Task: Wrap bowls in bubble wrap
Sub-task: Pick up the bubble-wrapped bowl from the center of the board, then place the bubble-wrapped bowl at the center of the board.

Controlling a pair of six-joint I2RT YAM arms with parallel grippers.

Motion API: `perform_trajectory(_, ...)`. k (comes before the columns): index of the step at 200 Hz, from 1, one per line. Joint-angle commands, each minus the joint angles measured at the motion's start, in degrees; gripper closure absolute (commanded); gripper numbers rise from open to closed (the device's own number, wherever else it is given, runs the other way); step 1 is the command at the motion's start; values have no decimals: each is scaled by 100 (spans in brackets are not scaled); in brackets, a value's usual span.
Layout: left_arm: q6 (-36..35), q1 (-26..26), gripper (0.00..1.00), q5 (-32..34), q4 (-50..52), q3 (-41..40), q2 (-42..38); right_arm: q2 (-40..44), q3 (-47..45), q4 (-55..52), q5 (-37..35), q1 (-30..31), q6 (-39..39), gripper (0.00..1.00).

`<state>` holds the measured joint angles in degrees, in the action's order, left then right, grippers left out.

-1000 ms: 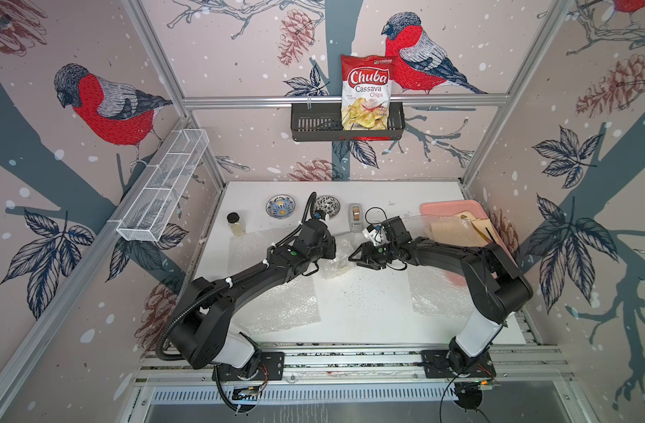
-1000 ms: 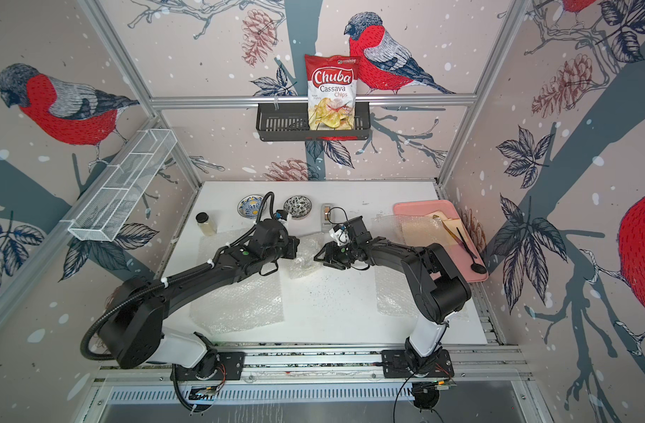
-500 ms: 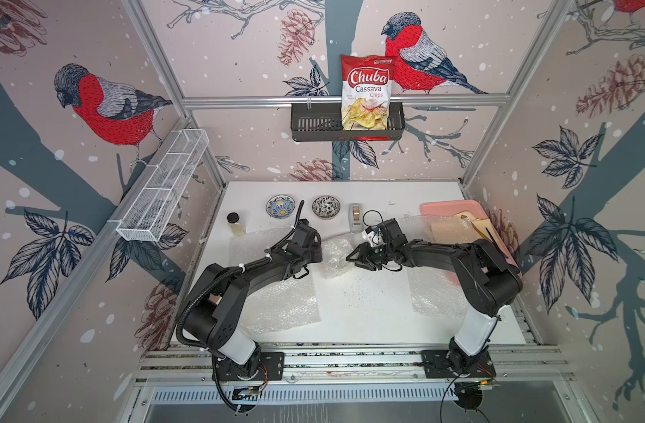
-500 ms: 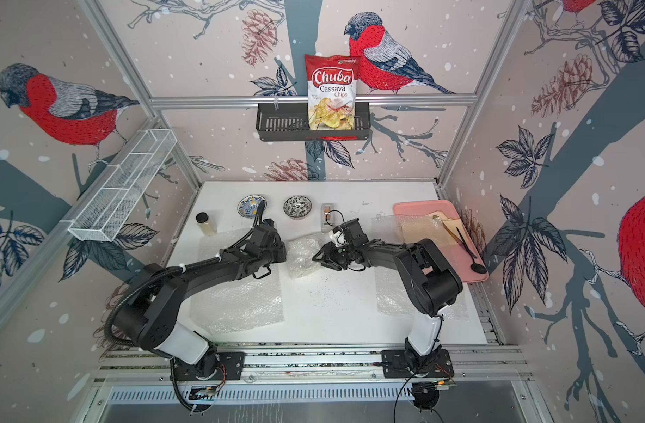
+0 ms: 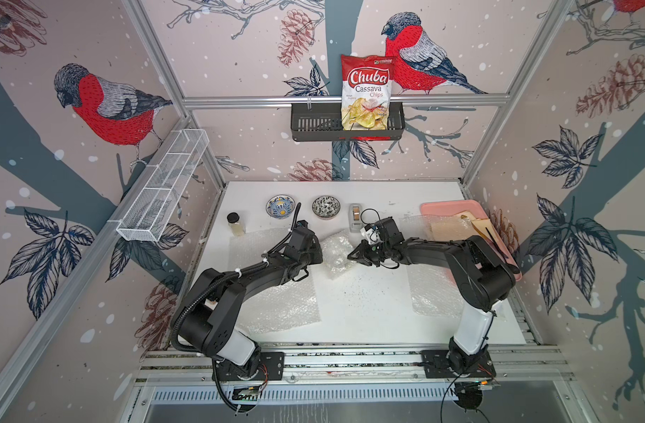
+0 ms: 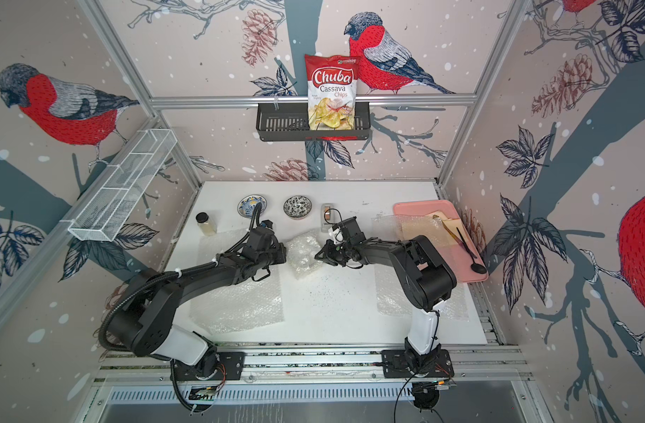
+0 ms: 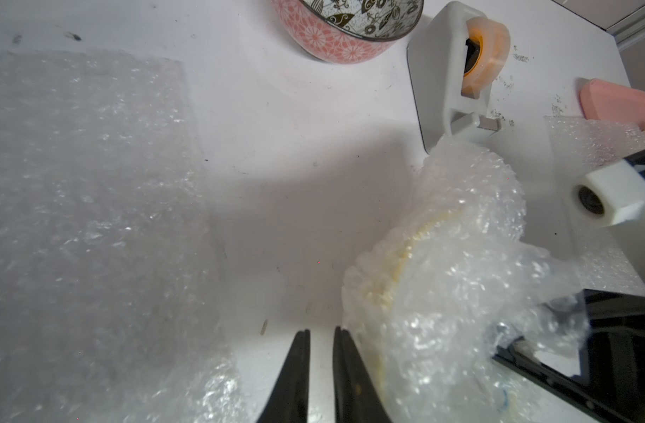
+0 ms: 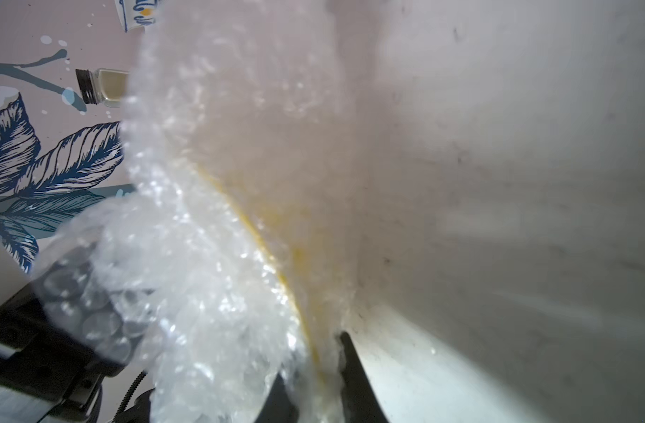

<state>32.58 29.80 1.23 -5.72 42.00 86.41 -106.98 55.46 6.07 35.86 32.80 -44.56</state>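
Bundling one bowl looks like the step in hand. The bowl [image 7: 405,252], showing only as a yellow rim through the plastic, is sitting inside a crumpled sheet of bubble wrap [image 5: 335,252] in the middle of the worktop [image 5: 368,315], between the two arms.

The right gripper [image 8: 310,357] is pinching the wrap. The yellow rim is running between its jaws, so it seems to be clamping film and bowl edge together. The left gripper [image 7: 321,331] is lying just beside the bundle, jaws almost closed with only a slit between them and nothing in it.

Both arms are reaching low and nearly flat over the worktop, wrists pointing inward at each other across the bundle.

The blue-and-yellow bowl [image 5: 280,207] and the black-and-white bowl [image 5: 325,207] are sitting bare near the back edge. A spare sheet [image 5: 277,304] is lying flat under the left arm and another sheet [image 5: 431,293] under the right.

The next move is probably calling for folding the loose flaps over and pressing them down, perhaps with tape from the dispenser [image 5: 356,218]. The wrap is looking springy and may open again once let go.
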Motion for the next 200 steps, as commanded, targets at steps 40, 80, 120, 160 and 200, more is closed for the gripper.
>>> perform_trajectory(40, 96, -16, 82, 454, -105, -289, -474, 518, 92, -404, -175, -365, 415, 93)
perform_trajectory(80, 125, -9, 82, 488, -166, -375, -538, 960, 511, -999, -315, -1312, 887, 94)
perform_trajectory(120, 136, -17, 82, 343, -252, -404, -485, 662, 1603, -1438, -696, -2555, 1220, 94)
perform_trajectory(160, 186, -18, 82, 219, -291, -476, -501, -643, 3139, -1684, -919, -3235, 1072, 94)
perform_trajectory(200, 235, -5, 82, 246, -255, -620, -725, -2023, 4798, -2087, -754, -3254, 857, 92)
